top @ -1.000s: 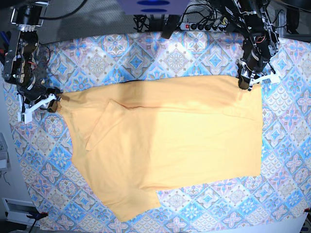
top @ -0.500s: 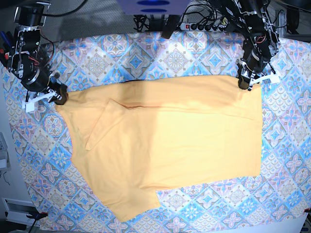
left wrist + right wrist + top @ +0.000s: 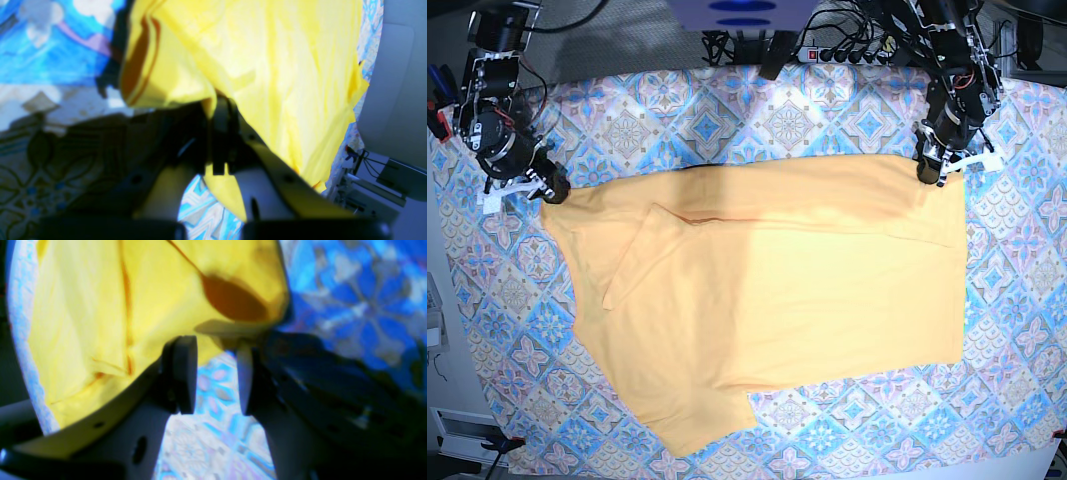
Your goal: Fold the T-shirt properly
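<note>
Left pincer (image 3: 930, 170) pinching the T-shirt (image 3: 767, 300) corner, right pincer (image 3: 216, 373) spread just before the opposite corner: pinch it squarely before lifting together.

Blue-and-pink tile-patterned tablecloth (image 3: 757, 120) spread beneath both end effectors, running out on every side of them. Black equipment off the cloth's far edge, among tangled dark cables (image 3: 727, 45). White unit (image 3: 452, 432) near the right end effector's side, at the near corner.
</note>
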